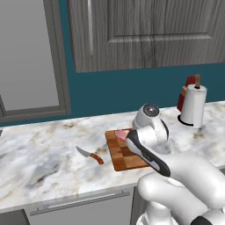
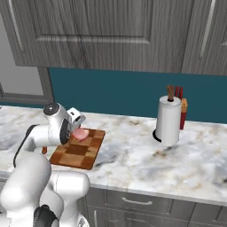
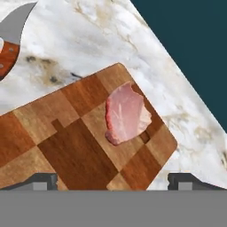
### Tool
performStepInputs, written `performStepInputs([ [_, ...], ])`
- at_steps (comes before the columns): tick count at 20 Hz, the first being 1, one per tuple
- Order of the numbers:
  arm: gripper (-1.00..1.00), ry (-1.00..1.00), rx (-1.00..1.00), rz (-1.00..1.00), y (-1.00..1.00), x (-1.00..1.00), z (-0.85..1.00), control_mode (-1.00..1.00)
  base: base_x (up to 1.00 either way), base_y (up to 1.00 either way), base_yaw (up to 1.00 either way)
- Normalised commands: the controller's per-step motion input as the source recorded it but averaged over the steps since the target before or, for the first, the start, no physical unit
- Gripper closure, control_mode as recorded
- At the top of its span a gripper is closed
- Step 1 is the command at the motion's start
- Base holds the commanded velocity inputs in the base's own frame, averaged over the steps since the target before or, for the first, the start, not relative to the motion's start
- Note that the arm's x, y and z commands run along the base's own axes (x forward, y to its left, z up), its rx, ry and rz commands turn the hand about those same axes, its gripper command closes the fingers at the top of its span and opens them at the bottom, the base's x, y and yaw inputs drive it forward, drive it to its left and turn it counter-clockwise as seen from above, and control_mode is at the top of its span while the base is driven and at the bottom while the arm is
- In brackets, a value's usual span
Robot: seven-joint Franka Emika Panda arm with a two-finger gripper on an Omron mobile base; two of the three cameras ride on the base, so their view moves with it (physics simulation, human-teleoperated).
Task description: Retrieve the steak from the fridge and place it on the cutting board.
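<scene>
I am looking down through the hand view at the steak (image 3: 126, 114) lying flat on the cutting board (image 3: 75, 142), toward its far corner by the blue wall — nothing is touching it. The gripper (image 3: 113, 181) is hovering above the board with its two fingertips (image 3: 42, 181) spread wide at the edges of the view, jaws open and empty. In the right base view the steak (image 2: 80, 134) is showing pink just beside the hand, on the board (image 2: 79, 152). A knife (image 1: 90, 155) is resting on the marble counter (image 1: 39, 158) left of the board, apart from it; a paper towel roll (image 2: 169, 120) is standing well off to the right.

I am judging the placing step as done — meat on wood, released. The next move calls only for lifting the hand straight up and clear, without brushing the steak or nudging the board.
</scene>
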Motion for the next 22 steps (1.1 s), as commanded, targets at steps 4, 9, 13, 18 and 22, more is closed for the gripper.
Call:
performStepInputs([
  [4,-1.00,-0.07,0.00,-0.15,-0.46,-0.56,0.43,-1.00,0.00,0.00,0.00],
  [9,-1.00,0.00,0.05,-0.22,-0.51,-0.75,0.66,-1.00,0.00,0.00,0.00],
  [13,-1.00,0.00,0.16,-0.23,-0.56,-0.85,0.53,-1.00,0.00,0.00,0.00],
  [18,-1.00,0.00,0.19,-0.23,-0.36,-0.97,0.37,-1.00,0.00,0.00,0.00],
  [22,-1.00,0.00,0.09,-0.29,-0.01,-0.74,0.14,-1.00,0.00,0.00,0.00],
])
